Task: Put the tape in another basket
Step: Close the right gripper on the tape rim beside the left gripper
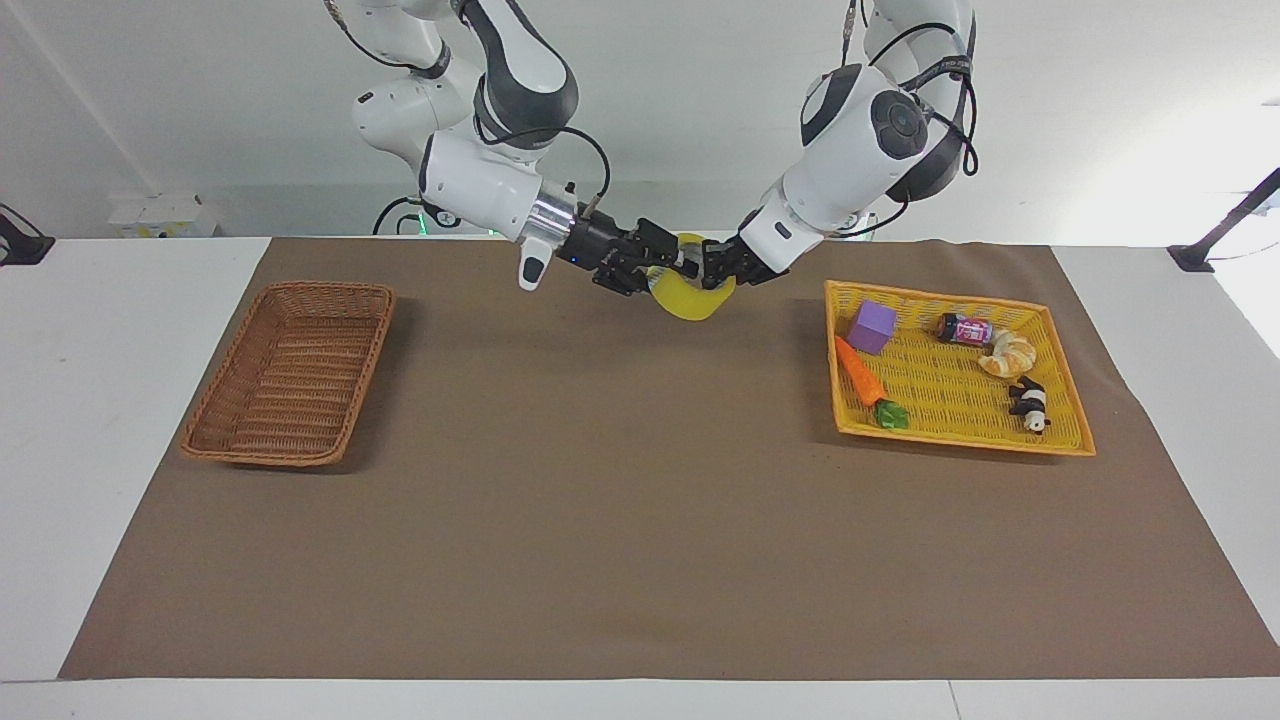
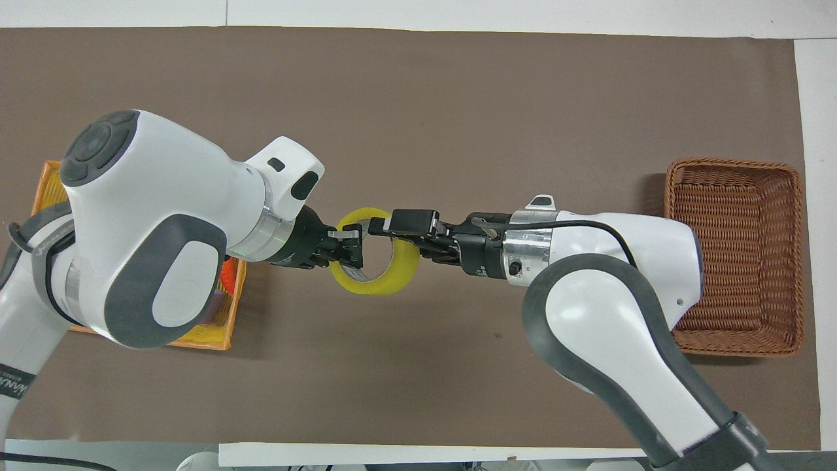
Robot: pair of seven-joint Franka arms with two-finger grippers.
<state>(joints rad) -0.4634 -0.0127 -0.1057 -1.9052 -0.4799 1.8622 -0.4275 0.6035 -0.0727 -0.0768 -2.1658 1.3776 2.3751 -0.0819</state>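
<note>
The left gripper (image 2: 350, 245) is clamped on the rim of the ring-shaped roll of translucent yellow tape (image 2: 386, 284), held in the air over the brown table mat (image 1: 620, 500) midway between the baskets. The right gripper (image 2: 392, 235) straddles the opposite rim, its jaws closed onto the tape. The deep brown wicker basket (image 1: 290, 372) lies toward the right arm's end.

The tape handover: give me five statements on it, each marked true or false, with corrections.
1. The tape is held up over the brown mat, between the two baskets. True.
2. The left gripper is shut on the tape. True.
3. The tape lies in the brown wicker basket. False: that basket holds nothing.
4. The right gripper is over the yellow tray. False: it is at the tape.
5. A purple cube sits in the yellow tray. True.
</note>
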